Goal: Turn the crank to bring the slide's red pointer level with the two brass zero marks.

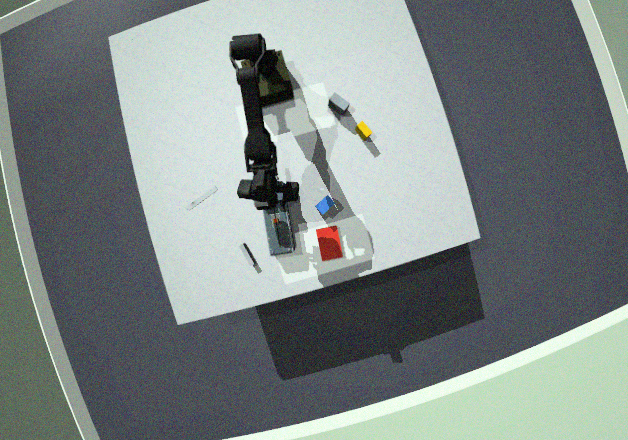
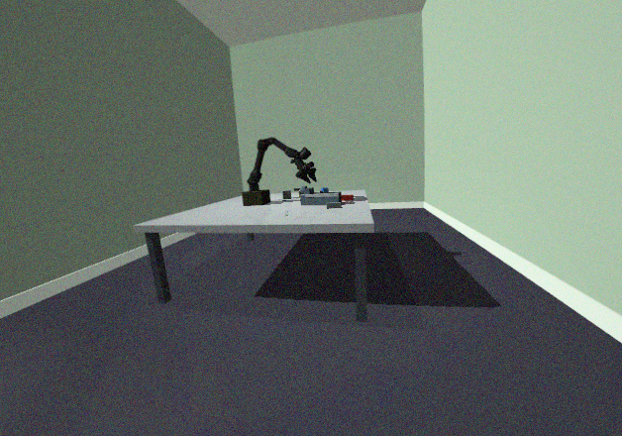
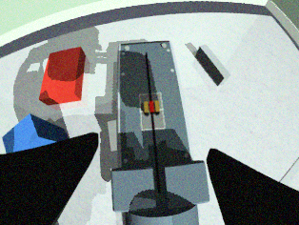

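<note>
Slide machine: the long blue-grey unit [image 1: 274, 245] [image 2: 319, 199] [image 3: 165, 67] stands on the white table [image 1: 167, 120] [image 2: 251, 228], ahead of and below the gripper [image 1: 274, 202] [image 2: 312, 181] [image 3: 153, 147].
Gripper state: released, fingers spread, nothing between them; the exterior view shows the tips above the machine, apart from it.
Red pointer: the wrist view shows it [image 3: 152, 107] between the brass marks [image 3: 146, 107] [image 3: 157, 107], looking about level with them; exactness cannot be told.
Crank handle: cannot be made out for certain.
Wrist view alone: separates pointer from marks; the top view shows only a small orange-red spot there.
Exterior view alone: gives the gripper's height over the machine and shows the table legs.
Top view: shows the yellow block [image 1: 363, 130] and pale strip [image 1: 202, 197], which lie outside the wrist view's clear sight.
Count: one machine, one pointer, two brass marks, one red block [image 1: 329, 243] [image 3: 62, 81], one blue block [image 1: 324, 205] [image 3: 29, 133], one yellow block, one grey block [image 1: 338, 103], one dark bar [image 1: 249, 255] [image 3: 209, 66], one pale strip.
Machine relative to gripper: in the wrist view its length runs away from the gap between the open fingers.
Neighbours: red and blue blocks on one side, dark bar on the other; grey and yellow blocks well apart.
</note>
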Robot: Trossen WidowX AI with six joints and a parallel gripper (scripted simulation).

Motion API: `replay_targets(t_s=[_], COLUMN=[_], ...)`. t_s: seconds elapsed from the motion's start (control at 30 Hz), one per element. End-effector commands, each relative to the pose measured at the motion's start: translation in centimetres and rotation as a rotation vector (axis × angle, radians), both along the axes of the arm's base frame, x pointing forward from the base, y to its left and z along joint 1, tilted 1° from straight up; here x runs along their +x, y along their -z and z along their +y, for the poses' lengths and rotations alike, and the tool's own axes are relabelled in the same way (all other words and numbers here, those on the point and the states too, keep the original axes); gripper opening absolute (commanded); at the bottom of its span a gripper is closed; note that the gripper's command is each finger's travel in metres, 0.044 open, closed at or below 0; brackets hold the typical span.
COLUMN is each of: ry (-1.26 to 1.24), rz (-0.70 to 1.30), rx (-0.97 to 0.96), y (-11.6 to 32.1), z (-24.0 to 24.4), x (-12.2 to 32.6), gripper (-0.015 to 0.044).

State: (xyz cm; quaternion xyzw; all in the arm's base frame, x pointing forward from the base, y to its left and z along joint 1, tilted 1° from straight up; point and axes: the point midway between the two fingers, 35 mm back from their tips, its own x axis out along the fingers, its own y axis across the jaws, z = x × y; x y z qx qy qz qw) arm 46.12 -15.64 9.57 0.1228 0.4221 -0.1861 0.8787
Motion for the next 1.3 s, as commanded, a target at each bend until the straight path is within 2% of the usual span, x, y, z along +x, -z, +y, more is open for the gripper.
replay_targets(t_s=[0.0, 0.4, 1.03, 1.27], ry=[0.000, 0.000, 0.000, 0.000], rz=[0.000, 0.000, 0.000, 0.000], rx=[0.000, 0.000, 0.000, 0.000], y=[0.00, 0.00, 0.00, 0.00], z=[0.00, 0.00, 0.00, 0.00], x=[0.00, 0.00, 0.00, 0.00], gripper=[0.0309, 0.0000, 0.0000, 0.0184])
